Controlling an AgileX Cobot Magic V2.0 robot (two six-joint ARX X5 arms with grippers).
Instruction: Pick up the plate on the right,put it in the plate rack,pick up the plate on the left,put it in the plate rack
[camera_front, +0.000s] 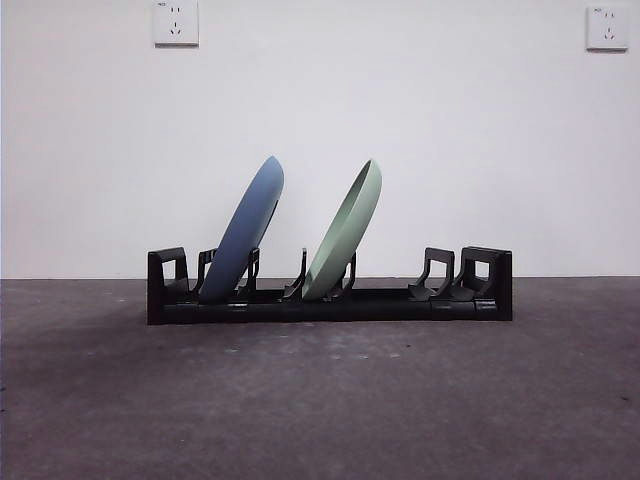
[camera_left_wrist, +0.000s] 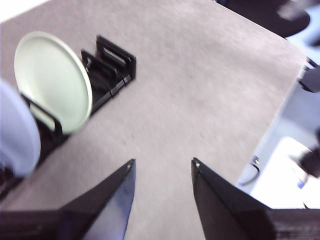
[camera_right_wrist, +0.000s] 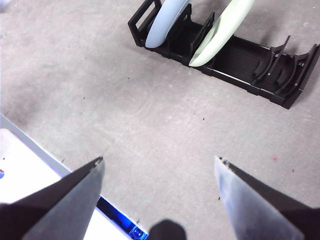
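Note:
The long black plate rack (camera_front: 400, 300) stands across the grey table. A blue plate (camera_front: 245, 230) leans in its left slots and a pale green plate (camera_front: 347, 232) leans in the middle slots, both tilted to the right. The left wrist view shows the green plate (camera_left_wrist: 52, 80), an edge of the blue plate (camera_left_wrist: 17, 127) and the plate rack (camera_left_wrist: 112, 62); my left gripper (camera_left_wrist: 164, 167) is open over bare table, away from the rack. In the right wrist view my right gripper (camera_right_wrist: 159, 161) is open and empty, well short of the plate rack (camera_right_wrist: 240, 62).
The rack's right-hand slots (camera_front: 440, 275) hold nothing. A white wall with two sockets (camera_front: 176, 22) stands behind. The table's edge (camera_left_wrist: 272, 120) runs near the left gripper, and a white surface (camera_right_wrist: 20, 165) lies beyond the edge by the right gripper.

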